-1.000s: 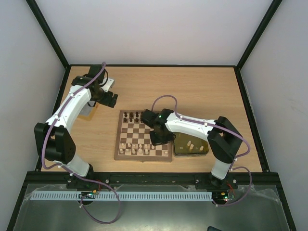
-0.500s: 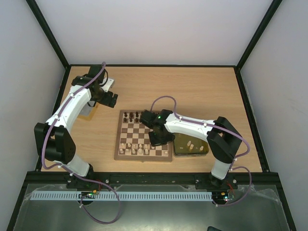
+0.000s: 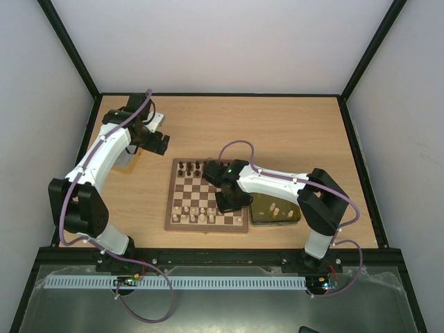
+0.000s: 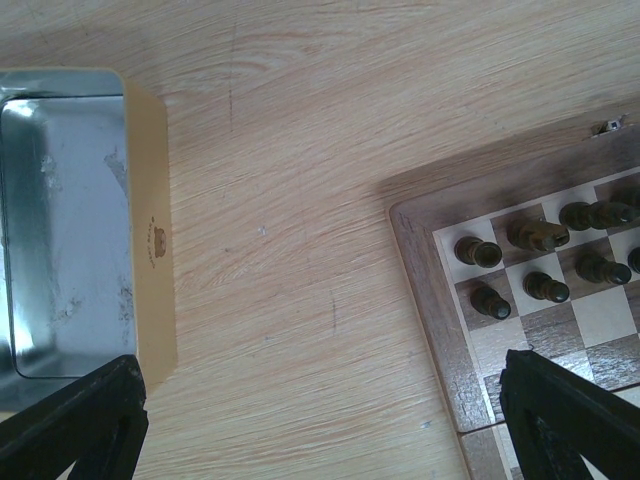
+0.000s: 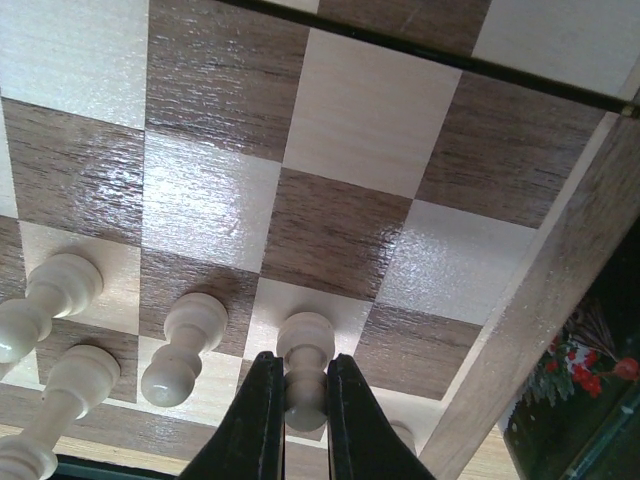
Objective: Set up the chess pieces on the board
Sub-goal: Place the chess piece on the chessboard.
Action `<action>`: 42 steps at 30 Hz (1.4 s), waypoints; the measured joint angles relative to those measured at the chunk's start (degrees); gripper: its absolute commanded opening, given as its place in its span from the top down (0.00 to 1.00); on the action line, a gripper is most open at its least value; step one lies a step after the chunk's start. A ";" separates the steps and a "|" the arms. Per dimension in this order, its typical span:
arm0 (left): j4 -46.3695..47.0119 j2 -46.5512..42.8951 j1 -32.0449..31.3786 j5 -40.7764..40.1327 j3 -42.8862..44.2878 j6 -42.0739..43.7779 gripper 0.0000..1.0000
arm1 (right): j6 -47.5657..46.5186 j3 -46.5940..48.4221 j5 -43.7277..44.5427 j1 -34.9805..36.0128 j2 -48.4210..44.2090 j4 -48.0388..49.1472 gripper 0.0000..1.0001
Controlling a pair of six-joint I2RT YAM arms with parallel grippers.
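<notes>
My right fingers (image 5: 258,425) are pinched narrow on a cream pawn (image 5: 304,345), one tip on each side of its upper part. Its base is over a pale square of the board (image 5: 345,115), near the right border. My left fingers (image 4: 72,425) gape wide above bare surface (image 4: 300,250), just beside the board's dark pieces (image 4: 535,235).

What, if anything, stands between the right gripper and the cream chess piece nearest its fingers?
Nothing visible does. The right gripper is shut directly on the cream piece over the board; the neighbouring piece stands apart, beside it.
</notes>
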 measured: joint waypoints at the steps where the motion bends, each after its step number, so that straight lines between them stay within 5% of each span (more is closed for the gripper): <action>1: -0.02 -0.09 0.00 0.00 0.00 0.00 0.04 | 0.07 -0.09 0.00 0.00 0.00 0.02 0.98; 11: 0.00 -0.20 0.00 0.02 0.00 -0.02 0.04 | 0.26 -0.22 -0.04 0.00 -0.02 0.11 0.97; 23: 0.00 -0.20 0.00 0.02 0.00 -0.04 0.04 | 0.26 -0.22 -0.07 0.00 -0.02 0.11 0.86; 42: 0.07 -0.20 0.00 0.00 -0.15 -0.07 0.04 | 0.24 -0.22 -1.46 0.00 0.00 0.20 0.86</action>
